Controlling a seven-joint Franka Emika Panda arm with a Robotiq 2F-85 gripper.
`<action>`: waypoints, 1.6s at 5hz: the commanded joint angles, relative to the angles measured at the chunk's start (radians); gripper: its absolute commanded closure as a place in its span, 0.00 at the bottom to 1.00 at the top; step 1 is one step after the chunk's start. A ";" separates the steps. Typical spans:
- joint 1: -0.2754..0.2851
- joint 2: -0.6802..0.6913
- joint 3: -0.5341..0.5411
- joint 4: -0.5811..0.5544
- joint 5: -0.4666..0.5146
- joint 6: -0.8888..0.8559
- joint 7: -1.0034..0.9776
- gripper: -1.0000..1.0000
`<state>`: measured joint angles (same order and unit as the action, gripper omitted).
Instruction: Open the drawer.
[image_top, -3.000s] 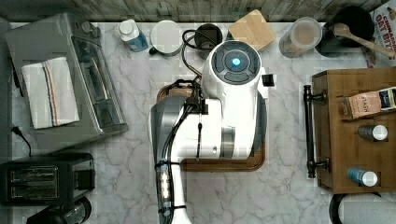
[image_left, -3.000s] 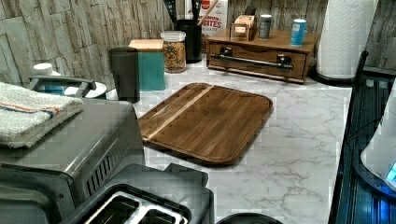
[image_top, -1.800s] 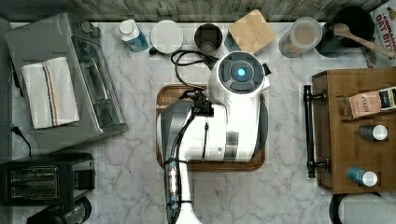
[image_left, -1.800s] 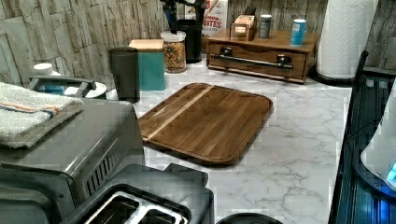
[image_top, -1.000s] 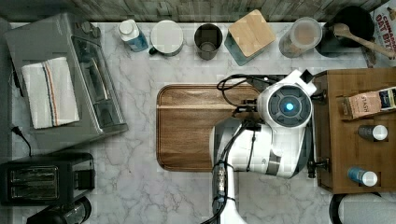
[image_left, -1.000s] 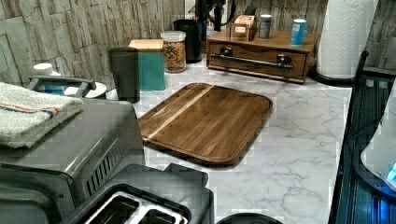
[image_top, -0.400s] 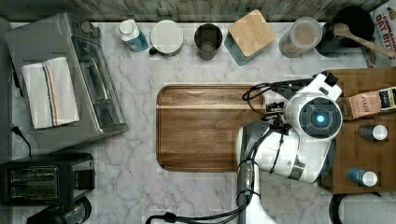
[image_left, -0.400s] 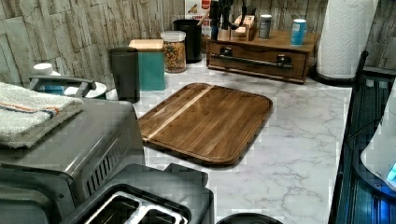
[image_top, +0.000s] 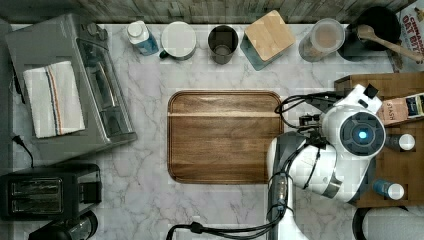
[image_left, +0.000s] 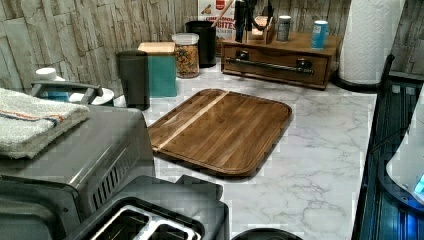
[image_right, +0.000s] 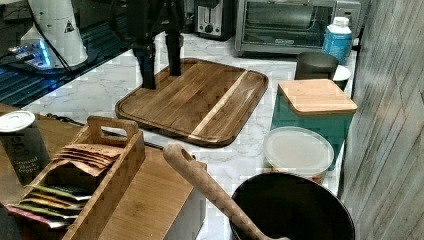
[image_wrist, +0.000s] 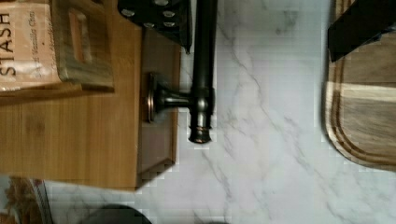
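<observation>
Marble bench (image_top: 150, 200) carries everything. Toaster oven (image_top: 75, 85) with a folded towel (image_top: 52, 102) on its top sits at the top view's left, a toaster (image_top: 47, 192) below it in the same view. Arm (image_top: 325, 165) stands over the top view's right side, its white body covering the gap between the tray (image_top: 222, 137) and the cabinet (image_top: 400, 82). Tray lies flat mid-bench, well apart from the cabinet. Cabinet is at the top view's right edge; in the left view it stands against the back wall beside a paper towel roll (image_left: 372, 40). Drawer (image_left: 277, 65) appears shut, its front flush with the cabinet body, and the black bar handle (image_left: 270, 65) runs across the front on two posts. End effector (image_right: 159, 62) is open and holds nothing: in the right view the two dark fingers (image_right: 146, 67) hang point-down, clearly apart. In the wrist view one finger sits on the cabinet side of the handle (image_wrist: 204, 70), up against the bar, and the other is out over the tray's edge, so the bar lies between them nearer the cabinet-side finger; whether that finger touches the bar I cannot tell. A wooden caddy (image_right: 95, 175) of tea packets stands on the cabinet top, with a pepper tin (image_right: 22, 140) close by.
</observation>
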<state>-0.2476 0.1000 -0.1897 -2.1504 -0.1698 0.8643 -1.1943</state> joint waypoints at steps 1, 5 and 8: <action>-0.065 0.027 -0.043 -0.057 0.097 0.101 -0.042 0.00; -0.102 0.120 -0.027 -0.114 0.156 0.257 -0.108 0.00; -0.149 0.173 0.038 -0.134 0.167 0.319 -0.123 0.00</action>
<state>-0.3877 0.3093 -0.1709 -2.2812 -0.0546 1.1641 -1.2061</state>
